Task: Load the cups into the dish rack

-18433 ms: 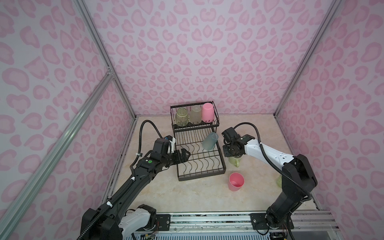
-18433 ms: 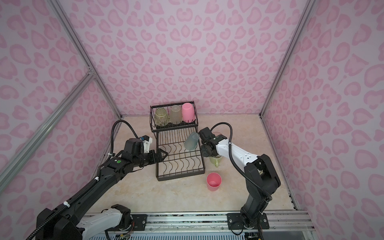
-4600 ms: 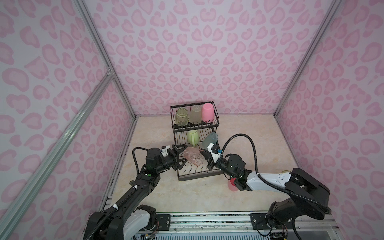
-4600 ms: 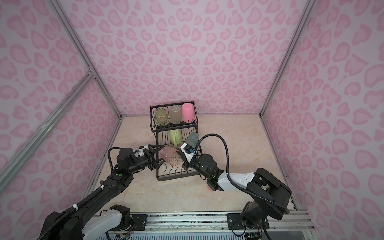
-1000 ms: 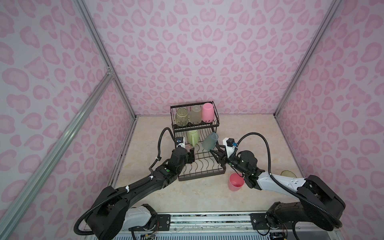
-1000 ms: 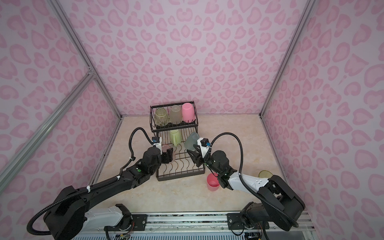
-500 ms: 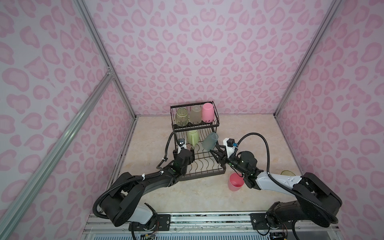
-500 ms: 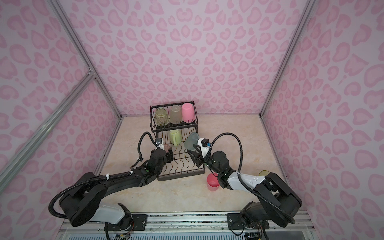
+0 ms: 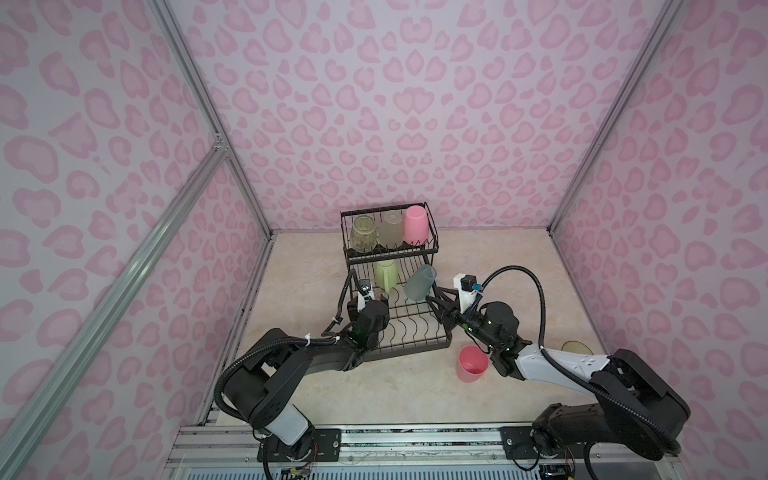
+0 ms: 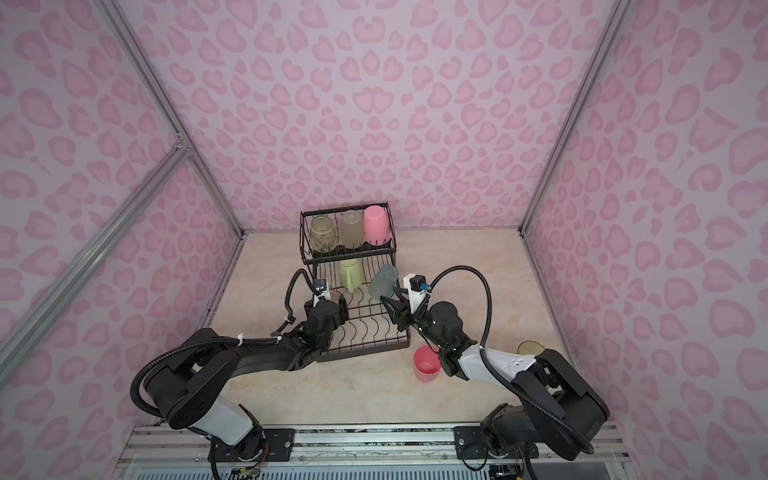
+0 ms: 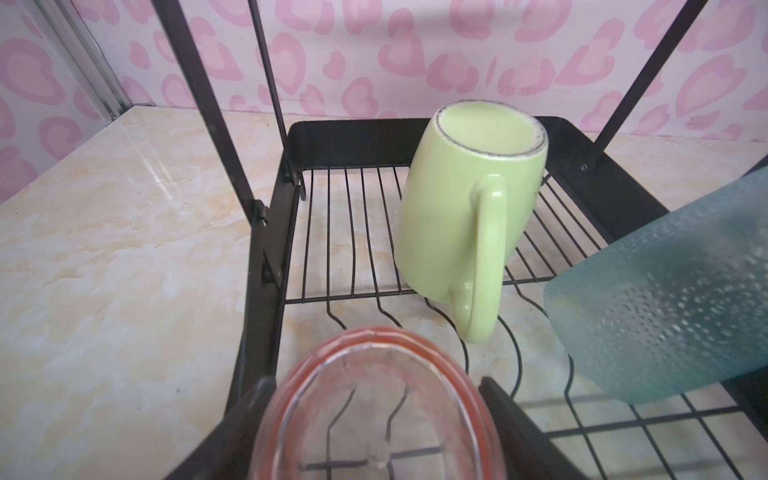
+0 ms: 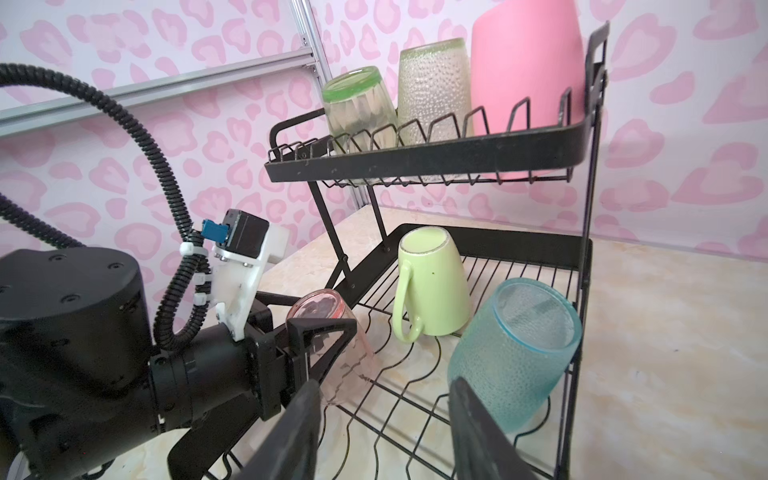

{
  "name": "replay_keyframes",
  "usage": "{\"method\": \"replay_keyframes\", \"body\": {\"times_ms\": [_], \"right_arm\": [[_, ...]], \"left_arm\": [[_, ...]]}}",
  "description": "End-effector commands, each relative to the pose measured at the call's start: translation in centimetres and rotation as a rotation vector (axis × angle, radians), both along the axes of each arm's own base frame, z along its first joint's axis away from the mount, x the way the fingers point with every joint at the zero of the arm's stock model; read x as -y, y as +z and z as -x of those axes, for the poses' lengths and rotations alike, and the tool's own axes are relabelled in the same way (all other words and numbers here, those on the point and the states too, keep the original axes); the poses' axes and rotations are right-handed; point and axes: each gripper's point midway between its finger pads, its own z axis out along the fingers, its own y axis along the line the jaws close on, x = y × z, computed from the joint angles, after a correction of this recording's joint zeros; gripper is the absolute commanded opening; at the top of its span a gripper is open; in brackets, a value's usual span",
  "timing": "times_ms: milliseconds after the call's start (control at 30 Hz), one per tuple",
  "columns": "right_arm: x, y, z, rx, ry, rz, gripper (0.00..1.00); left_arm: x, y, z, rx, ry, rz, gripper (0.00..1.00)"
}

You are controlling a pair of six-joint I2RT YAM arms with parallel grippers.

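My left gripper (image 11: 376,388) is shut on a translucent pink-orange cup (image 11: 365,415), bottom up, over the left side of the dish rack's (image 9: 411,348) lower tray. The right wrist view shows that cup (image 12: 320,307) between the black fingers. On the tray a pale green mug (image 9: 386,276) stands upside down, and a teal cup (image 9: 420,283) leans on the right rail. My right gripper (image 12: 382,415) is open and empty just in front of the teal cup (image 12: 515,349). The upper basket holds a yellow-green cup (image 9: 363,233), a frosted grey cup (image 9: 390,228) and a pink cup (image 9: 417,224).
A second pink cup (image 9: 471,365) stands upright on the table right of the rack's front corner, close under my right arm. A yellow-green cup (image 9: 577,347) sits at the far right, half hidden behind that arm. Patterned walls close in the left, back and right.
My left arm's elbow has swung lower and to the right, while its gripper has come down and closed on the cup at the rack's left side. The right gripper has moved up and slightly to the left.
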Motion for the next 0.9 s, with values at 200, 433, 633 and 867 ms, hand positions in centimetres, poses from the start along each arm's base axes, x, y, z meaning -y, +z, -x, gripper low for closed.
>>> {"method": "replay_keyframes", "body": {"times_ms": [200,433,633,867], "right_arm": [[2.6,-2.0,0.1,-0.104,-0.123,0.08,0.5],[5.1,-4.1,0.1,-0.246,-0.252,0.208,0.48],[7.9,-5.3,1.0,-0.373,-0.376,0.297,0.48],[13.2,-5.1,1.5,-0.492,-0.605,0.374,0.48]], "left_arm": [[-0.1,-0.1,-1.2,0.031,0.042,0.016,0.51],[-0.7,-0.7,-1.6,0.022,0.064,0.024,0.53],[-0.7,-1.0,-1.5,0.01,0.056,0.037,0.59],[-0.4,-0.9,-1.3,-0.001,0.043,0.057,0.81]]}}
